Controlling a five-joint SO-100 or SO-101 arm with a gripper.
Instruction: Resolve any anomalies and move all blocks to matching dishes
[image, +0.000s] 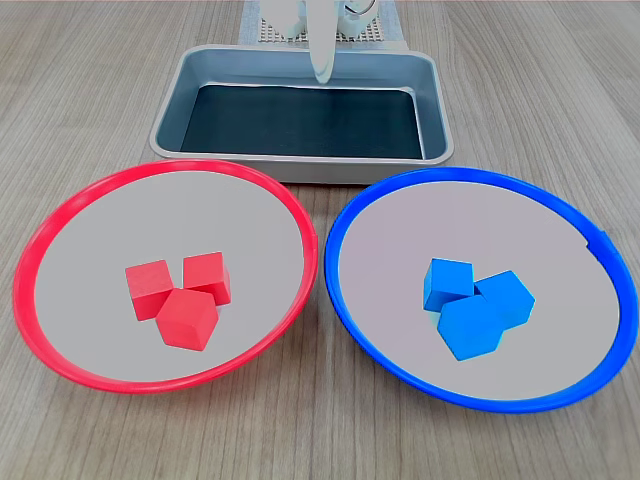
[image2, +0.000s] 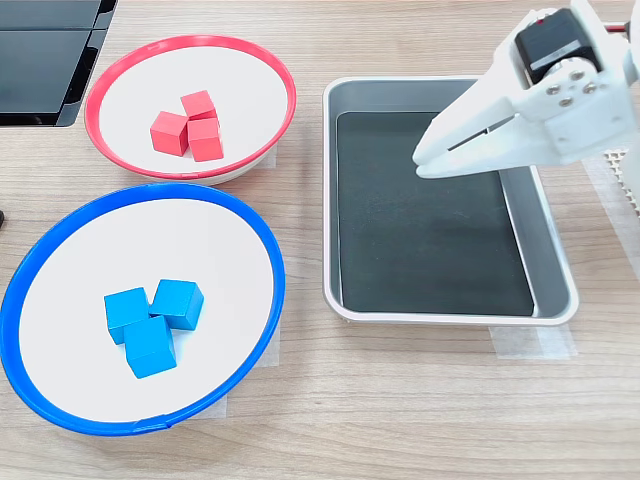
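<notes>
Fingers (image2: 425, 160) closed above tray (image2: 430, 312); arm base cut off.

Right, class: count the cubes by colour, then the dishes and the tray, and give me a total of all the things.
Red blocks: 3
Blue blocks: 3
Dishes (red-rimmed, blue-rimmed): 2
Grey tray: 1
Total: 9

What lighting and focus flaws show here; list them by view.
First exterior view: soft even light, faint shadows under the red blocks, the pincer cropped and washed out at the top edge. Second exterior view: sharp throughout, the tray rim slightly glary, the pincer crisp.
</notes>
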